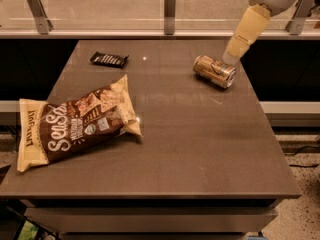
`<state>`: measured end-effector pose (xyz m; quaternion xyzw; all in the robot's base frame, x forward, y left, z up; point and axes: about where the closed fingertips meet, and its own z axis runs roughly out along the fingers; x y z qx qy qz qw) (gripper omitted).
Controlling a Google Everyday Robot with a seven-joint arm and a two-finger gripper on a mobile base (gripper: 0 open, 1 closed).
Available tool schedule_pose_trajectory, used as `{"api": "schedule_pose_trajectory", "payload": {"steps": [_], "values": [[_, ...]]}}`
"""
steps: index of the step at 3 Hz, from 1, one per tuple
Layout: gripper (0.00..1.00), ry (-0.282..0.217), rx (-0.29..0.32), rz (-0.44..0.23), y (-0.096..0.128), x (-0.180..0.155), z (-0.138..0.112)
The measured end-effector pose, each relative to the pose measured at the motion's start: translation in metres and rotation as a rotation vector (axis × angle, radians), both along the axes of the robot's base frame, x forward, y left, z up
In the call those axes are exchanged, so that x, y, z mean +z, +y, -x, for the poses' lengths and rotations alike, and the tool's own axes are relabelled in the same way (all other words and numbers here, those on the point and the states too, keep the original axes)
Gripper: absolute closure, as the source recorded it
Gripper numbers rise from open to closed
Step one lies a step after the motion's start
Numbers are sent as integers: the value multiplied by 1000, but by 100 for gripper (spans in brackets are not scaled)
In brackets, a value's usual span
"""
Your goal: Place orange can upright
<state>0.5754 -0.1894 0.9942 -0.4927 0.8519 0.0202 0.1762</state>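
The orange can [214, 71] lies on its side on the brown table [200, 144], toward the back right, one silver end facing the front right. My gripper [231, 58] reaches down from the upper right on a cream-coloured arm. Its tip is well above the can's right end, clear of it.
A large brown and yellow chip bag [75, 121] lies flat at the left. A small dark snack bar [108, 59] lies at the back left. A glass rail with metal posts [170, 10] runs behind the table. The table's right edge is close to the can.
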Motion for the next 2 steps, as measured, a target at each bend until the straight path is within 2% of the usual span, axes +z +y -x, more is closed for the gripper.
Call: {"api": "schedule_pose_trajectory", "payload": {"steps": [2], "values": [[0,42,-50,11,5,-30,-30]]}}
